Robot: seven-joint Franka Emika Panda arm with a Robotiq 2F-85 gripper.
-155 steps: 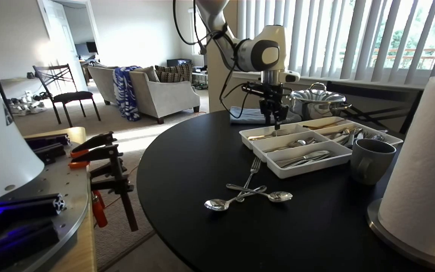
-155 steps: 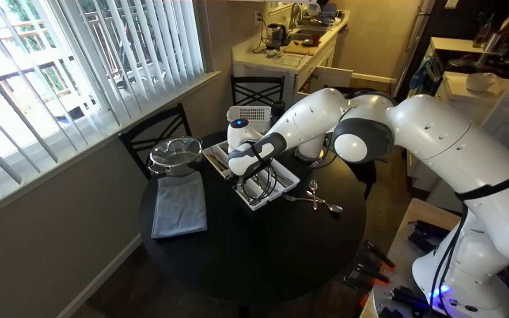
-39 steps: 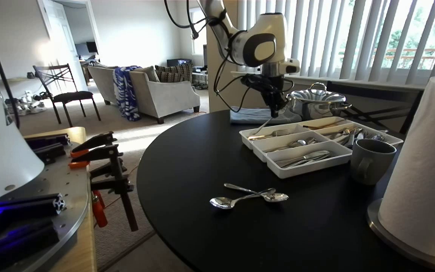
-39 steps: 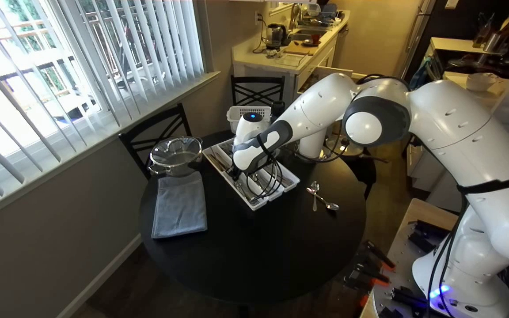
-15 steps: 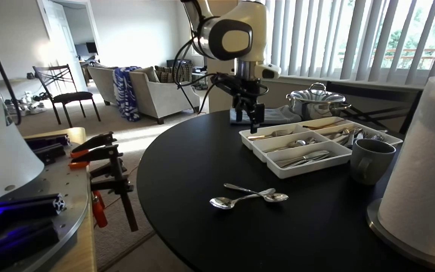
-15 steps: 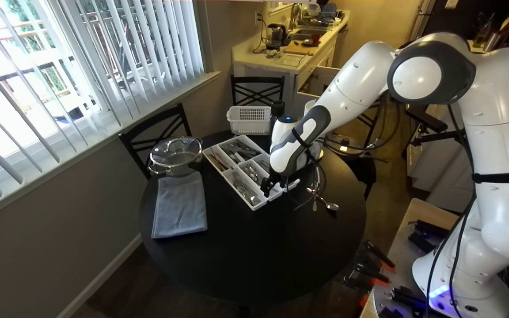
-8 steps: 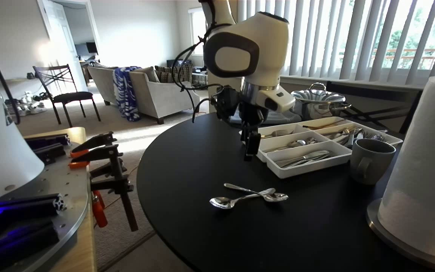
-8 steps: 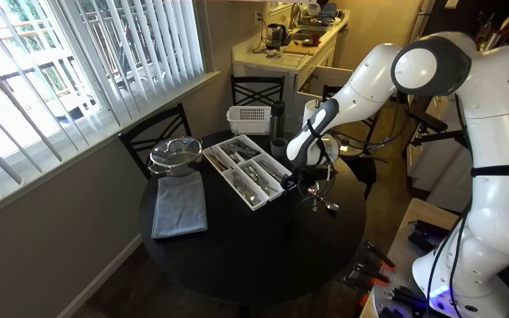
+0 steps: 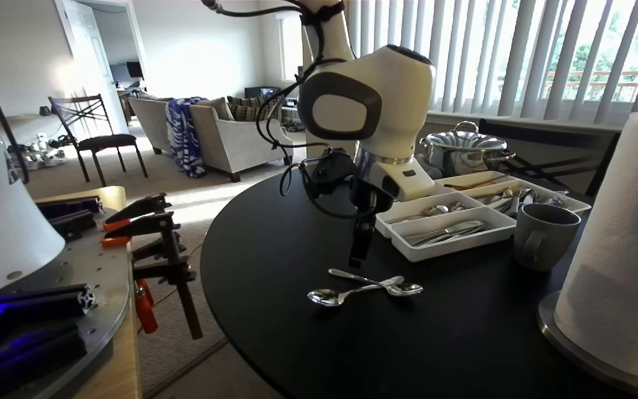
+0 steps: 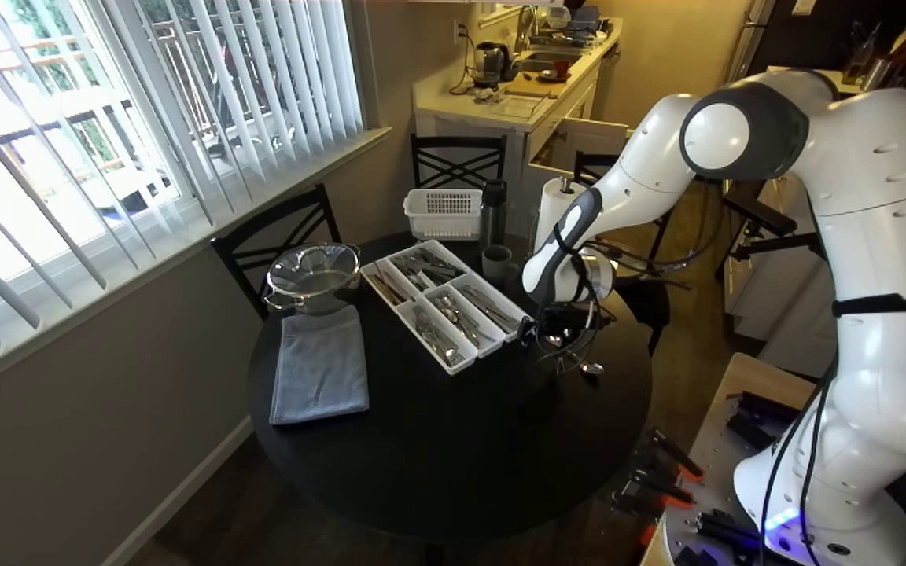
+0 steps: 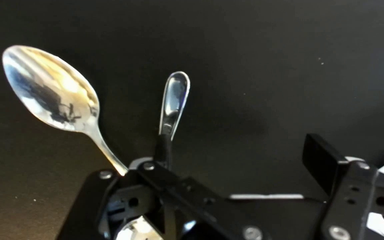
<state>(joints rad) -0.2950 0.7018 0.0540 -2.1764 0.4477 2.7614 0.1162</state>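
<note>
Cutlery is lying loose on the dark bench, just two pieces of it now: the left spoon is pointing its bowl leftward, its handle crossing its partner's. The fork that was lying with them earlier is missing from the pile. Next along, the end effector is hovering low over the crossed pair, after leaving the white tray and dropping within this last second. Its jaws are standing wide apart and holding nothing; the wrist view is showing bare bench between the fingers, one of which is partly hiding a spoon handle, and I can't tell whether it's touching it. The right spoon is pointing its bowl the other way. To my eye, the work is shifting from the tray to the spoons, with neither spoon being gripped yet. Further right, the tray is sitting with more silverware in its compartments, the lidded pot is standing behind it, and the gray mug is standing just beside it, near the paper towel roll.
</note>
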